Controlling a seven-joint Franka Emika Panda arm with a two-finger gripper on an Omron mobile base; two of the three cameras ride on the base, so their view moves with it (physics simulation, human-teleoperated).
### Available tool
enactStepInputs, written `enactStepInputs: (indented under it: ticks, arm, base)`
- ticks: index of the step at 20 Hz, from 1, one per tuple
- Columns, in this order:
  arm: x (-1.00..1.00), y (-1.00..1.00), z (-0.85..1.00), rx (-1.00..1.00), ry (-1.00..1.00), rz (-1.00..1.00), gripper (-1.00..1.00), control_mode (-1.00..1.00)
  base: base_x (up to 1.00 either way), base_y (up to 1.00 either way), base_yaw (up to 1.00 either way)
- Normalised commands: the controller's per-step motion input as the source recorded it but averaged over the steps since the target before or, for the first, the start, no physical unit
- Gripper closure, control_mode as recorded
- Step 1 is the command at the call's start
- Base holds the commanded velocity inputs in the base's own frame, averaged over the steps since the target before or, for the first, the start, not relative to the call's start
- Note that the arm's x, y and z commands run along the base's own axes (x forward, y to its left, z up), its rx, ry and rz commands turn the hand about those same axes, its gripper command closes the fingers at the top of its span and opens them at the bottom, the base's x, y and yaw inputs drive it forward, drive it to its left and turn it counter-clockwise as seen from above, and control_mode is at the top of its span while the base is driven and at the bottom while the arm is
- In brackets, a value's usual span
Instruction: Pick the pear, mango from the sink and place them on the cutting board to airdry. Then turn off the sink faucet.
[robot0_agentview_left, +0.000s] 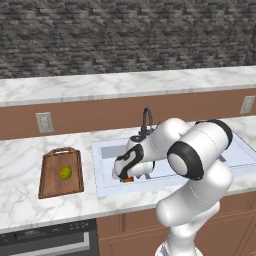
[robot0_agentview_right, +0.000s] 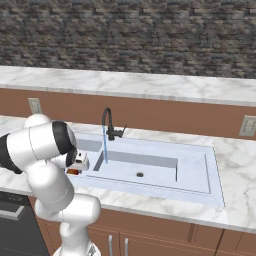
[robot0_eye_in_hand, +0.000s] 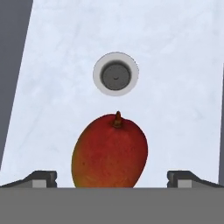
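I see my white robot arm bent low over the wide white sink (robot0_agentview_right: 200, 170) set in the marble counter (robot0_agentview_left: 20, 155). In the hand view, the gripper (robot0_eye_in_hand: 111, 177) hangs right above the small oval red-orange mango (robot0_eye_in_hand: 110, 151), which lies on the pale floor of the basin. The two dark fingertips (robot0_eye_in_hand: 41, 178) sit far apart, one on each side of the fruit, and I can see a gap between each tip and the mango, so the claw is wide open and holds nothing. The mango's little brown stem points toward the round grey drain hole (robot0_eye_in_hand: 116, 74), which is near the fruit but not touching it. In the left base view, I can only spot a small bit of red under the hand. The small yellow-green pear (robot0_agentview_left: 65, 172) rests in the middle of the brown wooden cutting board (robot0_agentview_left: 50, 185) with the loop handle, on the counter beside the sink. The slim black gooseneck faucet (robot0_agentview_right: 107, 122) stands at the back of the sink, and a thin blue stream of water (robot0_agentview_right: 105, 145) runs down from its spout.
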Motion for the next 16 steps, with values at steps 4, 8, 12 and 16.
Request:
enactStepInputs:
  ticks: [4,8,12,16]
  arm:
    - [0.0,0.0,-0.04,0.0,0.0,0.0,-1.0,-1.0]
    - [0.0,0.0,-0.04,0.0,0.0,0.0,-1.0,-1.0]
    - [0.0,0.0,-0.07,0.0,0.0,0.0,-1.0,-1.0]
    - [0.1,0.02,-0.14,0.0,-0.01,0.0,-1.0,-1.0]
  base:
    - [0.0,0.0,0.0]
    - [0.0,0.0,0.0]
    - [0.0,0.0,0.0]
    - [0.0,0.0,0.0]
